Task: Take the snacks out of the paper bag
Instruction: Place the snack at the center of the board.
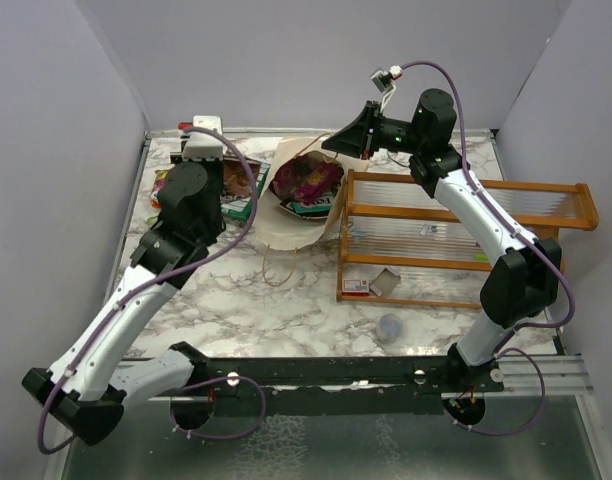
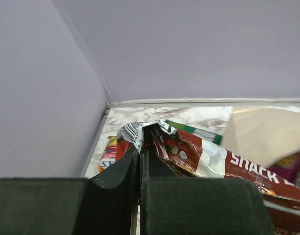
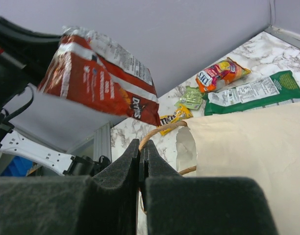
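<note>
The left gripper (image 2: pixel 140 147) clenched the crimped edge of a red-brown snack packet (image 2: pixel 213 161) above the far left of the marble counter (image 1: pixel 286 290), while the right gripper (image 3: pixel 140 144) pinched the string handle (image 3: pixel 162 128) of the beige paper bag (image 1: pixel 296 232), which lay far-centre with a purple packet (image 1: pixel 308 180) inside.

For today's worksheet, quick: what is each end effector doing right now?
Left end effector: closed on a red-brown snack packet.
Right end effector: closed, apparently on the paper bag handle.

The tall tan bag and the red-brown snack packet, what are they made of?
The tall tan bag looks like matte paper: dull, with folded edges. The red-brown snack packet looks like glossy plastic film, maybe foil-lined: shiny, with a crinkled edge.
</note>
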### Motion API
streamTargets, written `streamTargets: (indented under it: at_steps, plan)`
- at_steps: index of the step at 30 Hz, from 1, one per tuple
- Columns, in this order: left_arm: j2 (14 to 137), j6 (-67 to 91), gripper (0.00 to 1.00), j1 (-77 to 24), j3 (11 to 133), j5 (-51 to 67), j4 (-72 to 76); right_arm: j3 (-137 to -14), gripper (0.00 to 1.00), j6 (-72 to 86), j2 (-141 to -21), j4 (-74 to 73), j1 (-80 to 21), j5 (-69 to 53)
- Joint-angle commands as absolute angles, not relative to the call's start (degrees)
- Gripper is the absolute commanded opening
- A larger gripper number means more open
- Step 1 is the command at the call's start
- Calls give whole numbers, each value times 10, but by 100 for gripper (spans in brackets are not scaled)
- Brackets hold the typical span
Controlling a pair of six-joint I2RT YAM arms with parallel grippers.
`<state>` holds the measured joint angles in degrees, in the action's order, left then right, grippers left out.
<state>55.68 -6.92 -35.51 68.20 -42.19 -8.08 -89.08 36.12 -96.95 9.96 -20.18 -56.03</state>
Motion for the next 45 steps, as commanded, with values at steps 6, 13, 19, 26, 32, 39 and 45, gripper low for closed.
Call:
streamTargets:
  at_steps: [6, 13, 19, 26, 32, 39, 45]
  plan:
    - [704, 12, 0, -139, 760, -342, -46, -899, 1, 360, -953, 106, -202, -557]
    - [832, 1, 0, -88, 752, -212, 104, -898, 1, 354, -954, 101, -202, -558]
    - [926, -20, 0, -70, 804, -65, 169, -900, 1, 346, -948, 92, -201, -556]
    - [1003, -104, 0, -47, 758, 74, 225, -898, 1, 343, -942, 87, -201, -555]
    - [1030, -61, 0, 5, 650, 37, 260, -896, 1, 344, -942, 88, -201, -553]
    - [1018, -24, 8, 8, 634, 45, 191, -893, 1, 360, -953, 110, -201, -561]
    - [1016, 33, 16, 9, 696, -131, 40, -889, 1, 354, -949, 106, -201, -559]
